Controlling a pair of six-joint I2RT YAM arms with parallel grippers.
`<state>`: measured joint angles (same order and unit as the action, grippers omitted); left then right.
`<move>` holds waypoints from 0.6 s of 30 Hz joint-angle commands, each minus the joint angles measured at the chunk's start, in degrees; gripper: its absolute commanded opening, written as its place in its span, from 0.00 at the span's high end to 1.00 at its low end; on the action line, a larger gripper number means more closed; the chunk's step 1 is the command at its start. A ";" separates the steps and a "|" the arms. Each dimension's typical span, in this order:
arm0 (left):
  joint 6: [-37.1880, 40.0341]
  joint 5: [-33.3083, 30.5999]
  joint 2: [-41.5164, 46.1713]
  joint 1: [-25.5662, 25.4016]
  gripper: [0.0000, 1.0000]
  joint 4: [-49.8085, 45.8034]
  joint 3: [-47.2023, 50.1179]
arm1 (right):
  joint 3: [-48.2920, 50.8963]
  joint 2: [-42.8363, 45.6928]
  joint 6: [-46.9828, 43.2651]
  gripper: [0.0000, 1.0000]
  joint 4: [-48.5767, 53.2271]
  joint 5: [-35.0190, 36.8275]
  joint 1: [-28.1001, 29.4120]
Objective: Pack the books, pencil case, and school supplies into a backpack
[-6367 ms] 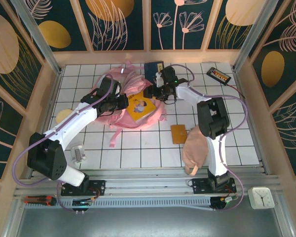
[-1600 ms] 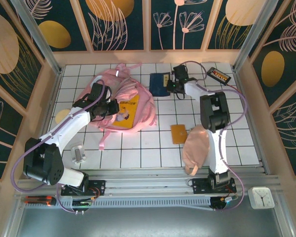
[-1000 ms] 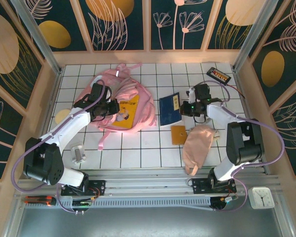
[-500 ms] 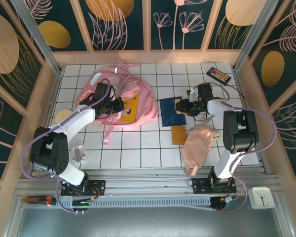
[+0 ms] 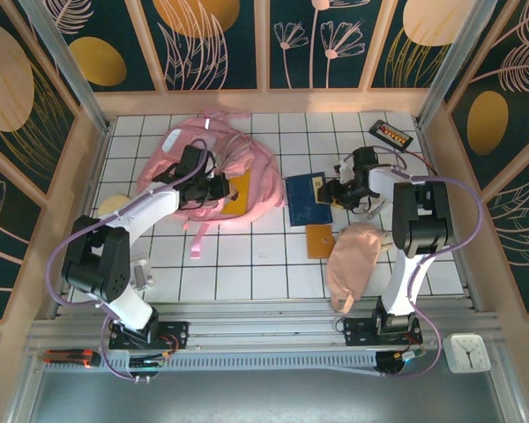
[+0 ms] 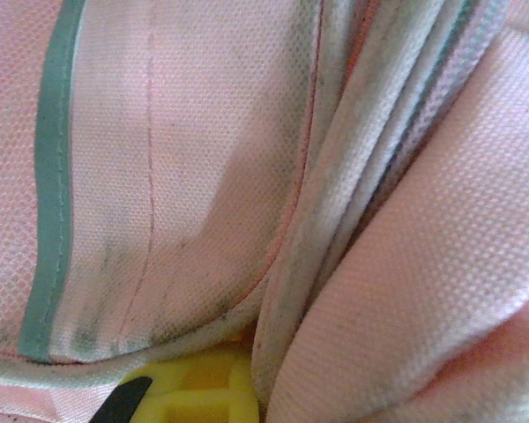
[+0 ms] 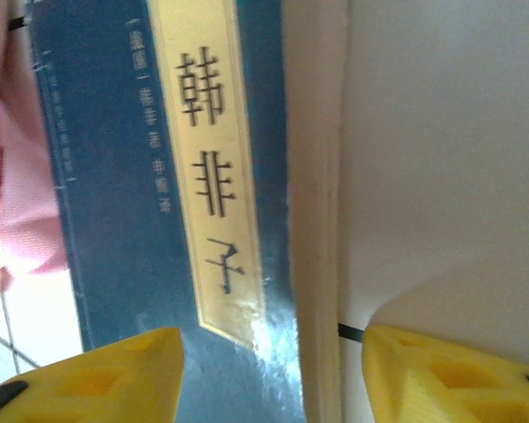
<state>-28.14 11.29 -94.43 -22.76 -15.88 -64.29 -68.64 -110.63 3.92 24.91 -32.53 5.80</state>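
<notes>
Navy book (image 5: 301, 201) is now lying beside the backpack (image 5: 257, 172); right gripper (image 5: 333, 192) is gaping over its edge, left gripper (image 5: 216, 188) is clamping backpack fabric; flat book is risking skidding on regrasp.

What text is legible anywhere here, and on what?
"韩非子": vertical, on the yellow title strip of the navy blue book.
Left of that strip, a small column of characters: too blurred to read.
On the black gadget with red marks: markings too small to read.
On the white clock: dial too small to read.
On the pink backpack: no print visible.
</notes>
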 commanded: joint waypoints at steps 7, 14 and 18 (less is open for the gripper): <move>-2.27 4.44 -2.16 -2.16 1.00 1.20 -1.10 | 1.90 5.07 -0.62 0.68 -3.68 -11.50 0.57; -2.20 4.31 -2.11 -2.14 1.00 0.97 -1.27 | 3.06 5.09 2.19 0.68 -7.48 -15.07 1.44; -1.48 3.84 -1.50 -2.11 1.00 0.18 -0.88 | 1.38 2.14 3.00 0.68 -6.18 -13.96 2.65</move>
<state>-28.73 11.11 -95.22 -23.99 -14.96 -64.53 -66.59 -106.72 5.45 19.42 -44.69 7.03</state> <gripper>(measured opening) 0.072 0.321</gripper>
